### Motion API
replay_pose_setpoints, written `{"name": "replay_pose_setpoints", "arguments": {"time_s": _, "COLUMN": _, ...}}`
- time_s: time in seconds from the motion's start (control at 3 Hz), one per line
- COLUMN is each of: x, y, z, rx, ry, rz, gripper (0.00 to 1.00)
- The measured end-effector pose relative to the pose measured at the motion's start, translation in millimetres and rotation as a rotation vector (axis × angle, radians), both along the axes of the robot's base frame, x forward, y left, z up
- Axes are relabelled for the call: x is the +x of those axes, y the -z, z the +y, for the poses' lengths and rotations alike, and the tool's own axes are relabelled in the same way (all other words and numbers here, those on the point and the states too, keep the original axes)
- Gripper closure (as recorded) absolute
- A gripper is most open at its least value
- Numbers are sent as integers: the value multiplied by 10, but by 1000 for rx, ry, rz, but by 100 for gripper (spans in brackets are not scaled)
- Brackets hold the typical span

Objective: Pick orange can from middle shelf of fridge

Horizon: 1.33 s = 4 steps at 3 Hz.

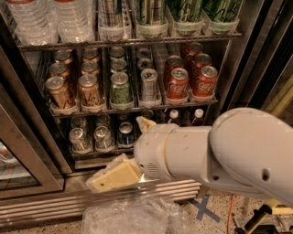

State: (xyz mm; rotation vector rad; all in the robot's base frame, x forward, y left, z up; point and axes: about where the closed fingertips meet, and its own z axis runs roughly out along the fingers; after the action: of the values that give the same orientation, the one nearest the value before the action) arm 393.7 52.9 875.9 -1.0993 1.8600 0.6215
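The fridge (256, 55) stands open in front of me. Its middle shelf (132, 110) holds orange cans in the two left lanes, with the front ones at the far left (58, 91) and beside it (90, 91). To their right stand a green can (120, 89), a silver can (149, 84) and red Coca-Cola cans (177, 83). My gripper (120, 153) is low in front of the bottom shelf, below the orange cans and apart from them. Its cream fingers (114, 176) are spread and hold nothing. The white arm (215, 153) fills the lower right.
The top rack holds water bottles (68, 18) and tall cans (151, 13). The bottom rack holds small cans (103, 137) and bottles (198, 114). A glass door (18, 169) stands at the left. The steel grille base (50, 205), crumpled clear plastic (132, 217) and a blue floor cross (202, 208) lie below.
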Motion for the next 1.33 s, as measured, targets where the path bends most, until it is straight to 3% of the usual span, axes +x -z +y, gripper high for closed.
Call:
{"name": "replay_pose_setpoints", "arguments": {"time_s": 0.33, "x": 38, "y": -43, "z": 412, "rx": 54, "ry": -35, "rz": -18, "gripper": 0}}
{"name": "replay_pose_setpoints", "arguments": {"time_s": 0.67, "x": 36, "y": -50, "z": 444, "rx": 55, "ry": -36, "rz": -21, "gripper": 0}}
{"name": "replay_pose_setpoints", "arguments": {"time_s": 1.0, "x": 91, "y": -72, "z": 429, "rx": 76, "ry": 25, "rz": -39, "gripper": 0}}
{"name": "replay_pose_setpoints", "arguments": {"time_s": 1.33, "x": 244, "y": 14, "z": 642, "rx": 109, "ry": 76, "rz": -61, "gripper": 0}}
